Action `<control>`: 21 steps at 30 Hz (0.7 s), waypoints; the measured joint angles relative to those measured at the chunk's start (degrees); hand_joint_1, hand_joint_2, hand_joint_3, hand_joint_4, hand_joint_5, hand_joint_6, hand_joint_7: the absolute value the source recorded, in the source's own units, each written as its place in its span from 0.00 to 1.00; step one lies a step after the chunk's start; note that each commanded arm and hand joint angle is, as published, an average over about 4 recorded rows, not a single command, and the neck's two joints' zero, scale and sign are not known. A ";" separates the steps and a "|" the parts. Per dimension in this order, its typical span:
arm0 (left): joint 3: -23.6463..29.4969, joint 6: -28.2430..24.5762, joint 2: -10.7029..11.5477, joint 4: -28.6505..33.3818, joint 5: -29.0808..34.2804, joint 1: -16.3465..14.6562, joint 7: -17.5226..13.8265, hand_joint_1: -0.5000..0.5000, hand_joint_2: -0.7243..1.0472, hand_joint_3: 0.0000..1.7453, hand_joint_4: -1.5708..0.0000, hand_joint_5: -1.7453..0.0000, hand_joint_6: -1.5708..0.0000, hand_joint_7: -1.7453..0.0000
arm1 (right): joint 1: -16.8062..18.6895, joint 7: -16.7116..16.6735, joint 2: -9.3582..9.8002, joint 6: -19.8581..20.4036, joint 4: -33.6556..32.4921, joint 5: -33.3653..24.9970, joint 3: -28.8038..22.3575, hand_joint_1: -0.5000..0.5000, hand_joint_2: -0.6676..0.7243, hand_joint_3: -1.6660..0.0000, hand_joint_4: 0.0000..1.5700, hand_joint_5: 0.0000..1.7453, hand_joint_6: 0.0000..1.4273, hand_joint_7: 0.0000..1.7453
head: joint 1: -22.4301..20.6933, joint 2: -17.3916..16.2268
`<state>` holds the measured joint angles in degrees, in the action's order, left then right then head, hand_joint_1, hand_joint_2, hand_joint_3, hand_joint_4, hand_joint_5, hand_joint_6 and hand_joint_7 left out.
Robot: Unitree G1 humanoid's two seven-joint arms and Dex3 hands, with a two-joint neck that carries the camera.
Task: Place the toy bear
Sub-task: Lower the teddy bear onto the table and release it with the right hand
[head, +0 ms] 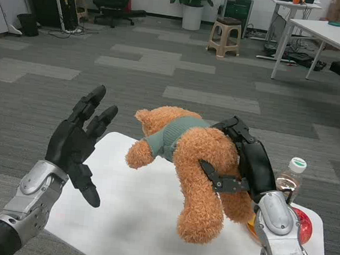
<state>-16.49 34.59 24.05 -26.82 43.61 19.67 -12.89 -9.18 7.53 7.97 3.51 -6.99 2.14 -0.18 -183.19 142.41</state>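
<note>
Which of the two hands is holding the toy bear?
The right hand grips the toy bear; the left hand is spread, holding nothing.

Fuzzy plush toy bear point(203, 185), knitted cloth sweater point(170, 136)

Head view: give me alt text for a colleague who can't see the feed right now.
The robot's right hand holds a brown toy bear in a green sweater above the white table, the bear tipped over with its head pointing away. The left hand is raised beside it, open with fingers spread. A plastic bottle stands at the table's right.
</note>
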 measured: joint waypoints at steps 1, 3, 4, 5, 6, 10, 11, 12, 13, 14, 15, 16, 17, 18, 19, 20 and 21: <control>0.03 0.00 0.00 0.00 0.00 0.00 0.00 0.02 0.05 0.05 1.00 0.80 1.00 0.92 | 0.09 -0.01 -0.04 0.00 -0.31 -0.05 0.02 0.17 0.05 0.35 0.22 0.94 0.84 0.80 | 0.00 0.30; 0.13 0.00 0.00 -0.01 0.01 0.00 0.00 0.02 0.05 0.05 1.00 0.78 1.00 0.92 | 0.26 -0.04 -0.22 0.12 -1.37 -0.18 0.21 0.17 0.05 0.35 0.22 0.94 0.84 0.80 | 0.03 0.89; 0.17 0.00 0.00 -0.02 0.01 0.00 0.01 0.02 0.05 0.05 1.00 0.76 1.00 0.92 | 0.32 -0.04 -0.34 0.32 -1.95 -0.26 0.32 0.17 0.05 0.36 0.22 0.94 0.84 0.80 | 0.04 0.89; 0.20 0.00 0.00 -0.02 0.02 0.00 0.01 0.02 0.05 0.05 1.00 0.76 1.00 0.92 | 0.33 -0.04 -0.45 0.52 -2.35 -0.31 0.42 0.17 0.05 0.36 0.22 0.94 0.84 0.80 | 0.04 0.88; 0.20 0.00 0.00 -0.02 0.02 0.00 0.01 0.02 0.05 0.05 1.00 0.76 1.00 0.92 | 0.33 -0.04 -0.51 0.71 -2.48 -0.33 0.46 0.17 0.05 0.37 0.22 0.94 0.84 0.80 | 0.04 0.88; 0.21 0.00 0.00 -0.02 0.02 0.00 0.01 0.02 0.05 0.05 1.00 0.78 1.00 0.92 | 0.33 -0.04 -0.56 0.80 -2.52 -0.34 0.50 0.14 0.05 0.36 0.22 0.94 0.84 0.80 | -0.04 1.08; 0.21 0.00 0.00 -0.02 0.02 0.00 0.01 0.02 0.05 0.05 1.00 0.78 1.00 0.92 | 0.33 -0.04 -0.56 0.80 -2.52 -0.34 0.50 0.15 0.05 0.35 0.22 0.94 0.84 0.80 | -0.03 1.10; 0.21 0.00 0.00 -0.02 0.02 0.00 0.01 0.02 0.05 0.05 1.00 0.79 1.00 0.92 | 0.33 -0.04 -0.56 0.80 -2.52 -0.34 0.50 0.16 0.05 0.33 0.22 0.94 0.84 0.80 | -0.02 1.11; 0.21 0.00 0.00 -0.02 0.02 0.00 0.01 0.02 0.05 0.05 1.00 0.78 1.00 0.92 | 0.33 -0.04 -0.56 0.80 -2.52 -0.34 0.50 0.16 0.05 0.33 0.22 0.94 0.84 0.80 | -0.02 1.11; 0.21 0.00 0.00 -0.02 0.02 0.00 0.01 0.02 0.05 0.05 1.00 0.78 1.00 0.92 | 0.33 -0.04 -0.56 0.80 -2.52 -0.34 0.50 0.16 0.05 0.35 0.22 0.94 0.84 0.80 | -0.02 1.11; 0.21 0.00 0.00 -0.02 0.02 0.00 0.01 0.02 0.05 0.05 1.00 0.78 1.00 0.92 | 0.33 -0.04 -0.56 0.80 -2.52 -0.34 0.50 0.16 0.05 0.35 0.22 0.94 0.84 0.80 | -0.02 1.11; 0.21 0.00 0.00 -0.02 0.02 0.00 0.01 0.02 0.05 0.05 1.00 0.76 1.00 0.92 | 0.33 -0.04 -0.56 0.80 -2.52 -0.34 0.50 0.16 0.05 0.35 0.22 0.94 0.84 0.80 | -0.02 1.11; 0.21 0.00 0.00 -0.02 0.02 0.00 0.01 0.02 0.05 0.05 1.00 0.76 1.00 0.92 | 0.33 -0.04 -0.56 0.80 -2.52 -0.34 0.50 0.17 0.05 0.35 0.22 0.94 0.84 0.80 | 0.01 1.08; 0.21 0.00 0.00 -0.02 0.02 0.00 0.01 0.02 0.05 0.05 1.00 0.76 1.00 0.92 | 0.33 -0.04 -0.56 0.80 -2.52 -0.34 0.50 0.17 0.05 0.33 0.22 0.94 0.84 0.80 | 0.04 1.05; 0.21 0.00 0.00 -0.02 0.02 0.00 0.01 0.02 0.05 0.05 1.00 0.76 1.00 0.92 | 0.33 -0.04 -0.56 0.80 -2.52 -0.34 0.50 0.17 0.05 0.33 0.22 0.94 0.84 0.80 | 0.06 1.02; 0.21 0.00 0.00 -0.02 0.02 0.00 0.01 0.02 0.05 0.05 1.00 0.76 1.00 0.92 | 0.33 -0.04 -0.56 0.80 -2.52 -0.34 0.50 0.17 0.05 0.35 0.22 0.94 0.84 0.80 | 0.10 0.97; 0.21 0.00 0.00 -0.02 0.02 0.00 0.01 0.02 0.05 0.05 1.00 0.78 1.00 0.92 | 0.33 -0.04 -0.57 0.80 -2.52 -0.34 0.50 0.17 0.05 0.36 0.22 0.94 0.84 0.80 | 0.12 0.94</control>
<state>-16.28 34.59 24.05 -26.84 43.63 19.67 -12.89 -8.84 7.49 7.41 4.30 -9.50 1.80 0.33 -183.08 143.35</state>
